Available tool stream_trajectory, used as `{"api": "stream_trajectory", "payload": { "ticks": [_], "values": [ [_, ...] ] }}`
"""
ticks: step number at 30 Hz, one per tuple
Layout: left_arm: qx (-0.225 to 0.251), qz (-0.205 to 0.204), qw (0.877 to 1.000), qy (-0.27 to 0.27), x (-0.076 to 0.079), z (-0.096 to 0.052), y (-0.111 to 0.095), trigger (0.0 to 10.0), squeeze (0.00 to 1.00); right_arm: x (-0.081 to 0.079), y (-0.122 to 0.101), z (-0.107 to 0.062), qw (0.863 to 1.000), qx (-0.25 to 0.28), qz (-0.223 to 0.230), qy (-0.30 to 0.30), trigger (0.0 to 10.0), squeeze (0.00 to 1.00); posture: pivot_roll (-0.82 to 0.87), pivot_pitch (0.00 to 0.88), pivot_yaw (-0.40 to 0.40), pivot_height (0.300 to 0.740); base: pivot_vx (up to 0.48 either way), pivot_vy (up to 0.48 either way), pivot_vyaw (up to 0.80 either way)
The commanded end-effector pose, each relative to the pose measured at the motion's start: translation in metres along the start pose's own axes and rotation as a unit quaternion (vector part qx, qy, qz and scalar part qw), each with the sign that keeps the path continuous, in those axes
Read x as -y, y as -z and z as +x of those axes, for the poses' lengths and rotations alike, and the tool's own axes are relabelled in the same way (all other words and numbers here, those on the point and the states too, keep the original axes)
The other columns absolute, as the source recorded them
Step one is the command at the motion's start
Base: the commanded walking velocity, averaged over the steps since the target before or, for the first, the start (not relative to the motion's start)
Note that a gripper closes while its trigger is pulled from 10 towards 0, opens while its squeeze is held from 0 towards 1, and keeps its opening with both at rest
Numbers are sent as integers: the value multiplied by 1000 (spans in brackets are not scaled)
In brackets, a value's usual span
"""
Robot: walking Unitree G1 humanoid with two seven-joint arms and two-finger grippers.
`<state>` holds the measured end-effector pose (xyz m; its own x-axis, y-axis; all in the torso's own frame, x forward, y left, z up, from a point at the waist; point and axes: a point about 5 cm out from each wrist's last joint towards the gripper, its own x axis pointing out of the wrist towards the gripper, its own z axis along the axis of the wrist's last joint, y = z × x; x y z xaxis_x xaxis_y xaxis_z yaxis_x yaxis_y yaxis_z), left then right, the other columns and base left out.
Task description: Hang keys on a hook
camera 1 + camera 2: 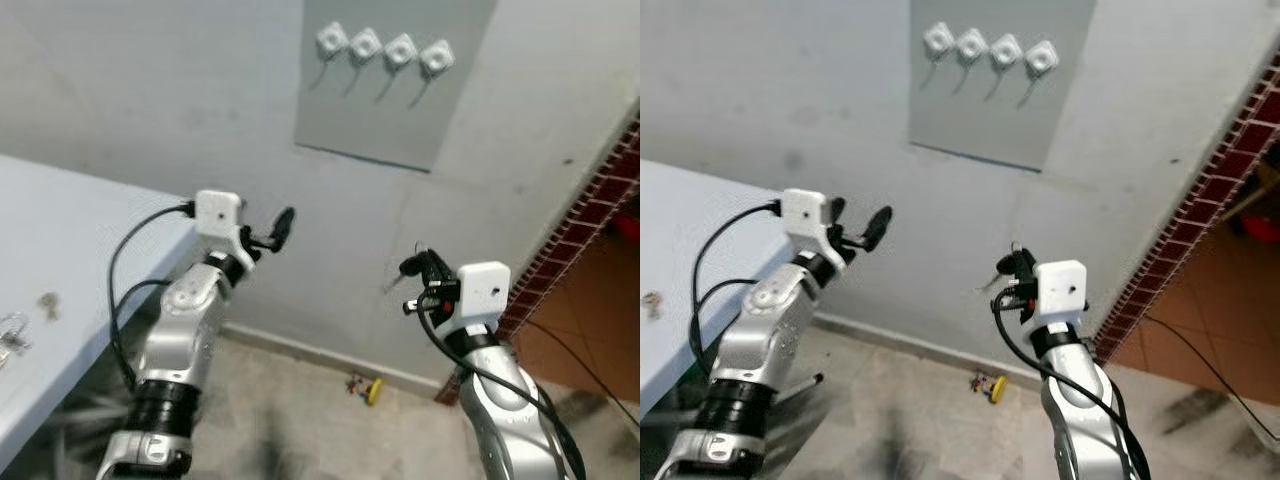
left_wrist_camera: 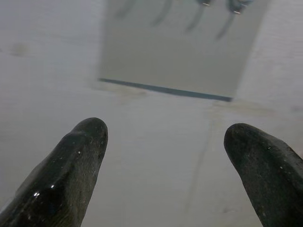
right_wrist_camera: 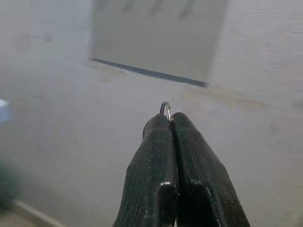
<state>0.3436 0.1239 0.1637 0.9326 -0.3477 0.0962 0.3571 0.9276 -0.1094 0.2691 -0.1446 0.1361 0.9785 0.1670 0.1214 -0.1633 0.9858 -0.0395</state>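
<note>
Right pincer (image 3: 169, 118) clamped on key ring (image 3: 165, 108), left pincer (image 2: 165, 142) spread wide, hooks (image 1: 382, 47) above

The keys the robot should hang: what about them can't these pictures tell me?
- Keys: the right gripper has its fingers pressed together over them; just a metal ring peeks out in the right wrist view.
- Hooks: too small and blurred in the eye views; cut off by the edge in the wrist views.
</note>
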Motion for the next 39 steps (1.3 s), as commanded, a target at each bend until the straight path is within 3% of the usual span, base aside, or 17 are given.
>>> {"api": "stream_trajectory", "payload": {
  "ticks": [1, 29, 32, 39],
  "values": [
    [7, 5, 1000, 14, 8, 4, -5, 10000, 0, 6, -4, 0, 1000, 4, -5, 8, 10000, 0, -97, 2, -52, 740, 345, 0, 0],
    [8, -6, 1000, 9, 10, 4, -5, 10000, 0, 6, -4, 0, 1000, 2, -5, 7, 10000, 0, -98, 14, -56, 740, 347, 0, 0],
    [-8, -8, 1000, -5, 9, 6, -2, 10000, 0, 6, -4, 0, 1000, 2, -6, 7, 10000, 0, -97, 12, -59, 740, 179, 0, 0],
    [28, 10, 999, 38, 20, 7, -13, 10000, 0, 6, -5, 3, 999, 6, -30, 14, 10000, 0, -96, 10, -59, 740, 0, 0, 0]
  ]
}}
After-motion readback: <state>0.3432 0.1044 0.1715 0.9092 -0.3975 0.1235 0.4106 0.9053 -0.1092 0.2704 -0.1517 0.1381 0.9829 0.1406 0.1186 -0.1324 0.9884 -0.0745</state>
